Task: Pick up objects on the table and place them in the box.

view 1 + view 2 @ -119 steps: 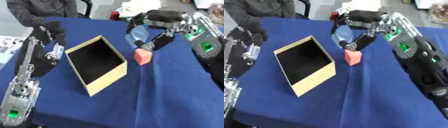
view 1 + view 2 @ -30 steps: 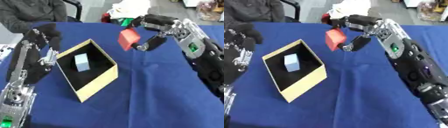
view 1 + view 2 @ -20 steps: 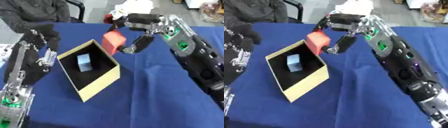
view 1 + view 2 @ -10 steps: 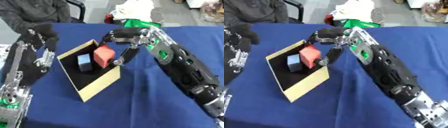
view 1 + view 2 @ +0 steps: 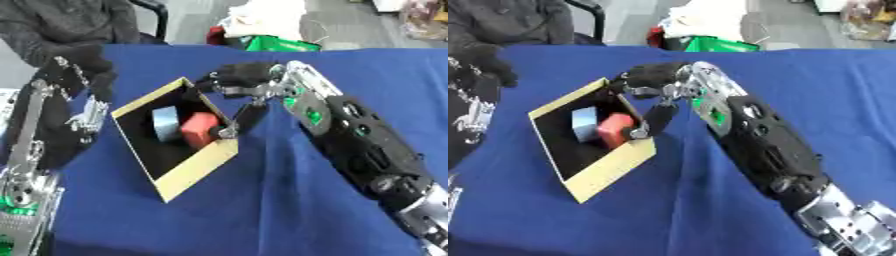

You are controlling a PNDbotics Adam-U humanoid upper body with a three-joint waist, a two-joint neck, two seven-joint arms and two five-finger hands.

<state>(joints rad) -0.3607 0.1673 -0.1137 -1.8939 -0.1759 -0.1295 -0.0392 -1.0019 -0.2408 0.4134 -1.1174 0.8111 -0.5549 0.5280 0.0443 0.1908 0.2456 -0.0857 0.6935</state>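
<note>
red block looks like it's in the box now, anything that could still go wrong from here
1. The right hand hangs right over the box's right side, one finger reaching down by the rim. Pulling back low could catch the wall and drag or tip the box.
2. The red block leans against the grey block close to that wall, so a knock could shift both.
3. The left hand sits just beside the box's left side; a careless move there could nudge it.

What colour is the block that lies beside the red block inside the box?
Pale blue-grey block, seen best in the left eye view.
</note>
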